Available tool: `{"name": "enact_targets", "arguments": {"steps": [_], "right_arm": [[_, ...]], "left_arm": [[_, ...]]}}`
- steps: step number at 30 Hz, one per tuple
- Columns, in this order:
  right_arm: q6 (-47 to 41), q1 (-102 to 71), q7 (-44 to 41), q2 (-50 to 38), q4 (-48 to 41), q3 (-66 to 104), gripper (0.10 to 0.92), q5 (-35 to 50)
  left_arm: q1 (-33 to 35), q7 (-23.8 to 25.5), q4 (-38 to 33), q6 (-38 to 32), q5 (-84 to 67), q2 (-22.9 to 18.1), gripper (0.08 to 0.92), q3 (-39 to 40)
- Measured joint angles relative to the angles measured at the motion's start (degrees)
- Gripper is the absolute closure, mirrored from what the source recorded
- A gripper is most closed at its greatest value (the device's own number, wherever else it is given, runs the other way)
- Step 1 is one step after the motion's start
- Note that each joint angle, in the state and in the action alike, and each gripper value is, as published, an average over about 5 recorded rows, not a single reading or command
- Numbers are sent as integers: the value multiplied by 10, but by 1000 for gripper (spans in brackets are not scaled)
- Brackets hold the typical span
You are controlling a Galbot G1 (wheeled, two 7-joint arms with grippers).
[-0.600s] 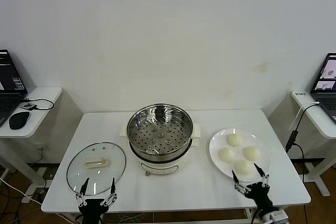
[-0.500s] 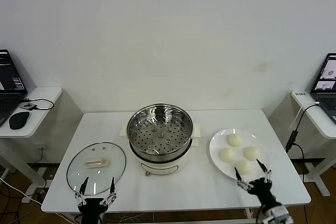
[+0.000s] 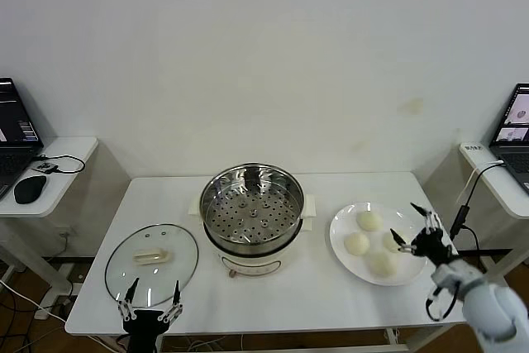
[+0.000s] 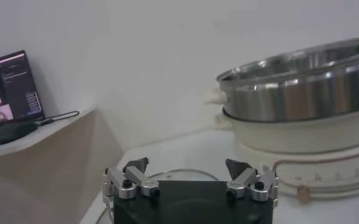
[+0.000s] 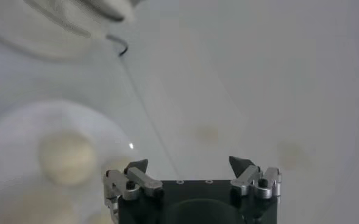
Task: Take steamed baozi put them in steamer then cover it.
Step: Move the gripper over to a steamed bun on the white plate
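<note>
Several cream-white baozi (image 3: 369, 221) lie on a flat white plate (image 3: 339, 226) at the table's right. The shiny steel steamer (image 3: 252, 206) with its perforated tray stands uncovered on a white base at the table's middle. My right gripper (image 3: 416, 229) is open and empty, raised at the plate's right edge beside the rightmost baozi (image 3: 392, 240). In the right wrist view a blurred baozi (image 5: 66, 158) shows beyond the open gripper (image 5: 189, 164). My left gripper (image 3: 152, 292) is open and empty, parked at the front edge by the glass lid (image 3: 152, 264); the left wrist view shows the gripper (image 4: 187, 165) and the steamer (image 4: 301, 85).
Side desks with laptops stand at far left (image 3: 15, 126) and far right (image 3: 514, 126). A black mouse (image 3: 30, 189) lies on the left desk. A cable (image 3: 459, 212) hangs off the right desk near my right arm.
My right gripper has risen from the table's front edge and swung up to the plate's right edge. The left arm has not moved.
</note>
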Motion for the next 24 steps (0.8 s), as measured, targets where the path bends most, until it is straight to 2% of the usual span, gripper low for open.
{"name": "enact_targets", "arguments": {"steps": [11,24], "right_arm": [[-6,227,-153,-72,-123,-220,203,33],[-10,448,-275,-33,-260,-469,202,101]], "left_arm": [[0,-2,-4,26,14,2,177,-5],[-2,-5,-1,37,22,-1,177,-16]]}}
